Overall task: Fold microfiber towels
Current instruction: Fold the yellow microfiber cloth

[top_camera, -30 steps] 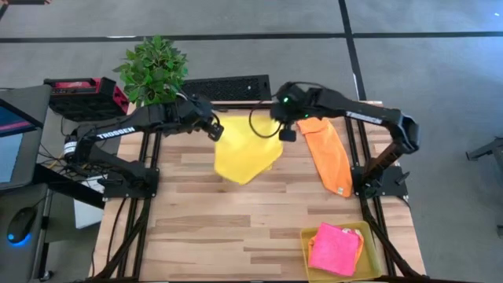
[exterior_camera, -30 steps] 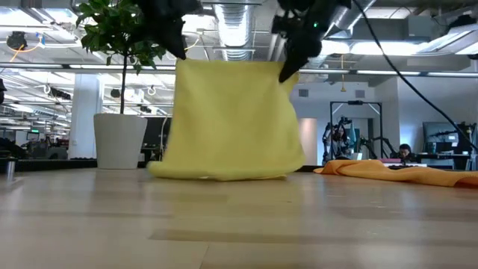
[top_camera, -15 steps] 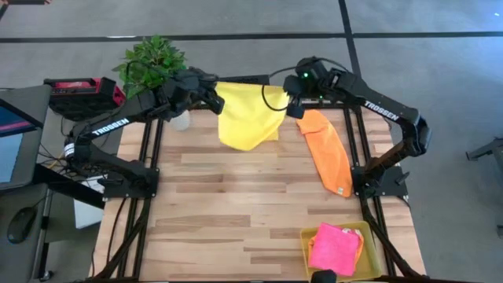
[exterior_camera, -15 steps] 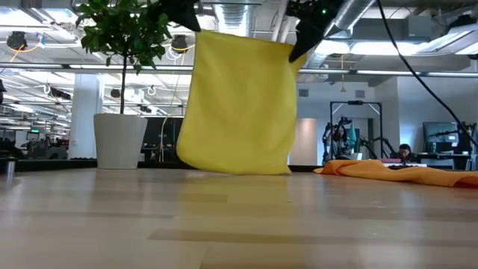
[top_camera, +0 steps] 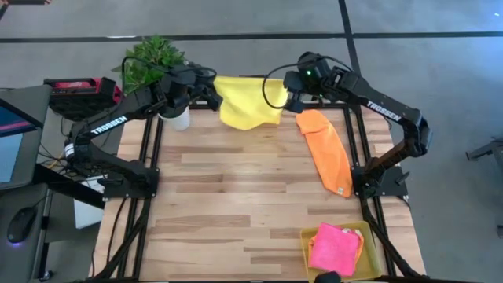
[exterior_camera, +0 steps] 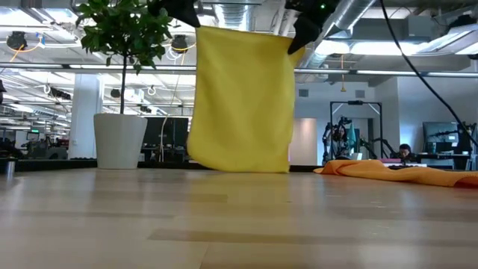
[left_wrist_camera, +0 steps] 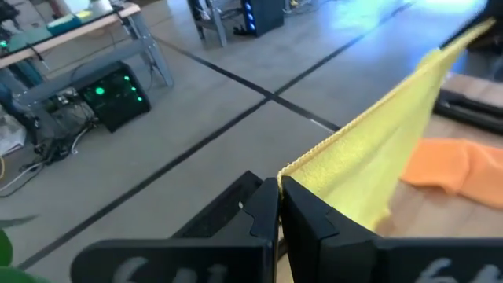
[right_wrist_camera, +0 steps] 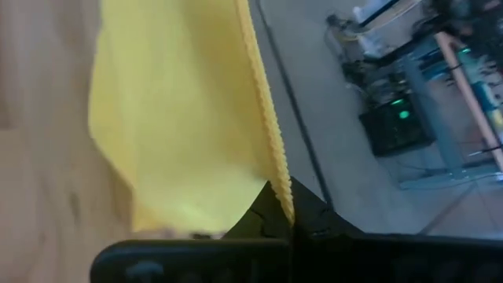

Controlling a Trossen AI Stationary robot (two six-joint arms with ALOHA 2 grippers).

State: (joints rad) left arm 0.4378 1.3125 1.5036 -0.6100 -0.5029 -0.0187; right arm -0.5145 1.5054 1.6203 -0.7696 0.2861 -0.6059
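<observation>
— Both my hands are clamped on the yellow towel (top_camera: 245,102) right now: left hand (top_camera: 211,88) pinching one top corner, right hand (top_camera: 288,96) the other, up in the top middle of the high view. In each wrist view the fingers (left_wrist_camera: 302,211) are shut tight together on the hemmed edge.

— What worries you from here?

— Each grip is only a sliver of hem. If the hands pull further apart, I judge a corner could slip out and the cloth would drop in a heap. In the low view its bottom edge hangs just clear of the counter (top_camera: 236,204), so lowering it unevenly could leave it creased instead of flat.

— Anything else in the way?

— The orange towel (top_camera: 328,151) lies along the right side of the counter, near my right hand; a careless swing could drag it. The potted plant (top_camera: 153,67) at upper left sits close by my left arm too. The pink towel (top_camera: 335,248) rests in the yellow tray (top_camera: 369,263) at lower right, well clear.

— Any writing you can read?

— "TROSSEN" in white on both arms. Nothing else is legible.
</observation>
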